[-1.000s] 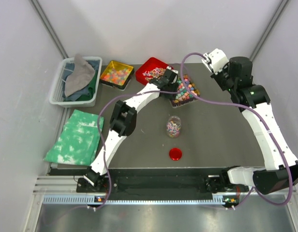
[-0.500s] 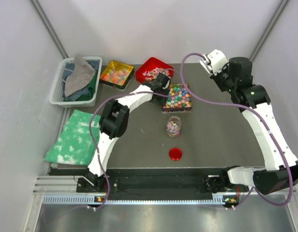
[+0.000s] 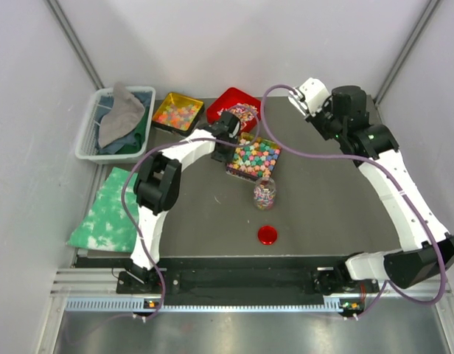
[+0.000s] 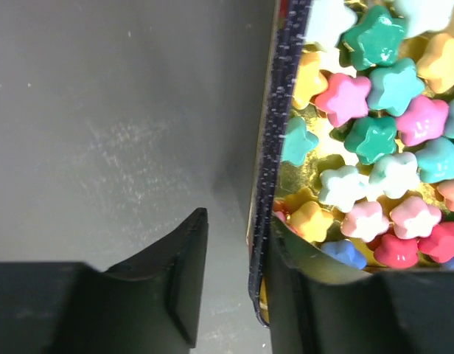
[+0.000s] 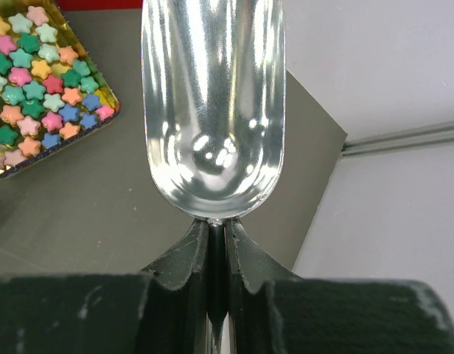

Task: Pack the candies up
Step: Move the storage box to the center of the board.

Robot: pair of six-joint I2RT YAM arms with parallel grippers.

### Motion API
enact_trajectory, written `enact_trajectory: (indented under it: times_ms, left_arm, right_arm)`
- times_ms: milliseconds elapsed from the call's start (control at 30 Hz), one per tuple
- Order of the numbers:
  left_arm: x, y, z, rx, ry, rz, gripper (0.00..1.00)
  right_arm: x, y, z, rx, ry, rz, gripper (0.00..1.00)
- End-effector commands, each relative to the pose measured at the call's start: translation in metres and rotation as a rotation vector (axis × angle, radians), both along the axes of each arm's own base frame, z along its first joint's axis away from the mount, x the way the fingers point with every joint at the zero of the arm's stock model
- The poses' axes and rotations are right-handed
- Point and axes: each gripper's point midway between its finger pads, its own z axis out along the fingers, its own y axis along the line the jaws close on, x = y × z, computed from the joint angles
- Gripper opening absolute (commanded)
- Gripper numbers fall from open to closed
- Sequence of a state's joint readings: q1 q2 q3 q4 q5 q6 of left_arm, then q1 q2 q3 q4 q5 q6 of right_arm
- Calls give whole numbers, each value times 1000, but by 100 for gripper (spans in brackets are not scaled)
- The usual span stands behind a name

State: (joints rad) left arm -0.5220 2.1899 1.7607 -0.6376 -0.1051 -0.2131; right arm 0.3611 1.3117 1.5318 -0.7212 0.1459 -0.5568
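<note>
Dark grey table (image 3: 337, 199), white walls on all sides. Candies sit in three trays at the far middle, and some are in a jar.

Stars (image 3: 255, 156) (pastel: pink, teal, yellow, white, blue): fill a gold tray (image 4: 275, 133), the nearest of the three, set askew to the table edge. Left wrist view shows them packed up to the tray's left wall.

Left gripper (image 4: 236, 234): parted, straddling that wall. One finger is inside, close against the wall on the stars' side. The other is outside over bare table, with a gap between it and the wall. Holding nothing.

Pink-white pieces (image 3: 238, 112): in a red tray (image 3: 225, 96), just far of the gold tray, partly hidden by the left arm.

Gummies (image 3: 177, 114) (orange-yellow): in a yellow tray (image 3: 184, 96), just left of the red one.

Jar (image 3: 264, 193): upright, just near of the gold tray, mixed candies inside (kind too small to tell). Red lid (image 3: 267, 235) lies flat, nearer again, apart from the jar.

Right gripper (image 5: 216, 230): clamped tight on the handle of a metal scoop (image 5: 212, 103), raised at the far right. The bowl points away from the wrist, its inside shiny. The scoop is well apart from the gold tray.

Far left: white bin (image 3: 113, 155) with a grey cloth (image 3: 120, 114) draped in it. A green cloth (image 3: 113, 210) lies flat, near of the bin.
</note>
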Motion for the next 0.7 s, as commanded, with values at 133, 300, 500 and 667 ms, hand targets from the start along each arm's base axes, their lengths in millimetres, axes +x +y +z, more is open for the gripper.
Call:
enact_trajectory:
  times_ms: [133,300,500,667]
  left_arm:
    - [-1,19,38,0,-80,11,29]
    - [-5,34,37,19,-78,18,20]
    - [0,63,42,55,-99,68,13]
    - [6,94,38,52,-93,139,7]
  right_arm:
    - [5,20,23,13,-55,42,0]
    - [6,45,6,-23,-3,122,0]
    - [8,72,-2,-62,18,190,0]
    - [13,84,1,-67,9,214,0]
